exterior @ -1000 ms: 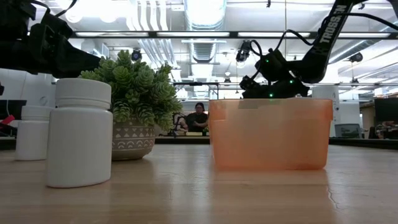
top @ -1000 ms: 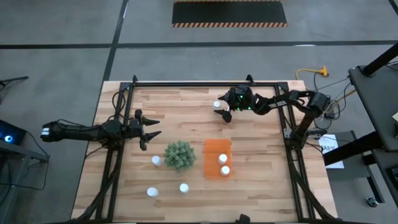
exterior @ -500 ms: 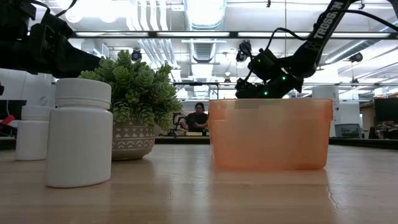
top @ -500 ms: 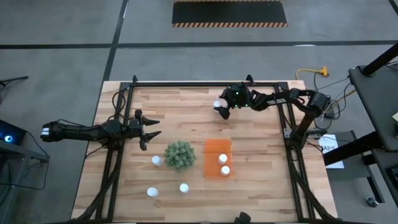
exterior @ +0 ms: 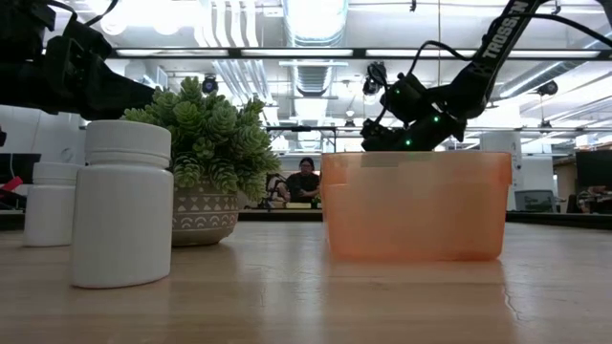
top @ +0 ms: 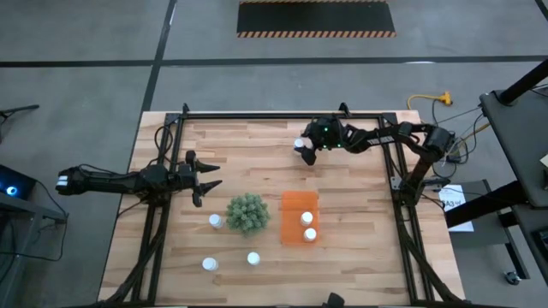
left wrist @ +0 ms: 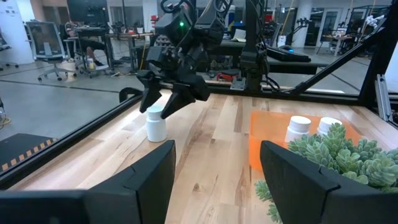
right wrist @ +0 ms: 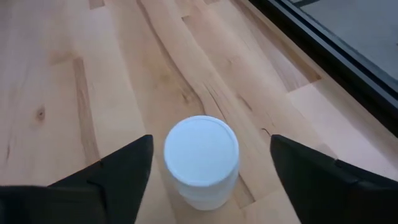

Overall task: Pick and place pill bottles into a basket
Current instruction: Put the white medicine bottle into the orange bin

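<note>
Right hand (top: 302, 151) lower, astride round white bottle (top: 299, 144)

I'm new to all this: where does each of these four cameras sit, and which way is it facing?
High view: overhead, facing straight down; both arms, the table.
Low view: at tabletop height, facing level across; the basket, the right gripper above.
Left wrist view: on the left arm, facing across; own fingers.
Right wrist view: facing down onto a pill bottle between open fingers.
Both wrist views share that bottle.
</note>
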### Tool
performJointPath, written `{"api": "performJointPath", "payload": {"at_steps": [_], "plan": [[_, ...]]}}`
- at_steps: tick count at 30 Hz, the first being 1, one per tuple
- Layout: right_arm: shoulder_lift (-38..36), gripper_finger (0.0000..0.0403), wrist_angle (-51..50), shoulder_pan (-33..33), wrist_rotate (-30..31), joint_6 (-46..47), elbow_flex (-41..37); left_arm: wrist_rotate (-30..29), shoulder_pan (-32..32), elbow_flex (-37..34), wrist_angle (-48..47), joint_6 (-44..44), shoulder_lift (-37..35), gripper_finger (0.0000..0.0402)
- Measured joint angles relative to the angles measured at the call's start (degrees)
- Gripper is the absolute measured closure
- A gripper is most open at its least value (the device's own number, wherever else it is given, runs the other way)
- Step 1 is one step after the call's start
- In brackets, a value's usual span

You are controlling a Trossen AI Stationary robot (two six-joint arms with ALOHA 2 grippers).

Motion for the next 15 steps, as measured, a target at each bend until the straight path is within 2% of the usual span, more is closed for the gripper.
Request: {"api": "performJointPath", "payload": {"at_steps": [15], "plan": [[-0.02, 0.0249, 0.05, 0.31, 0.0, -0.17, 0.0, 0.0, 0.02, 0.0, 0.0, 0.0, 0.0, 0.0184]]}}
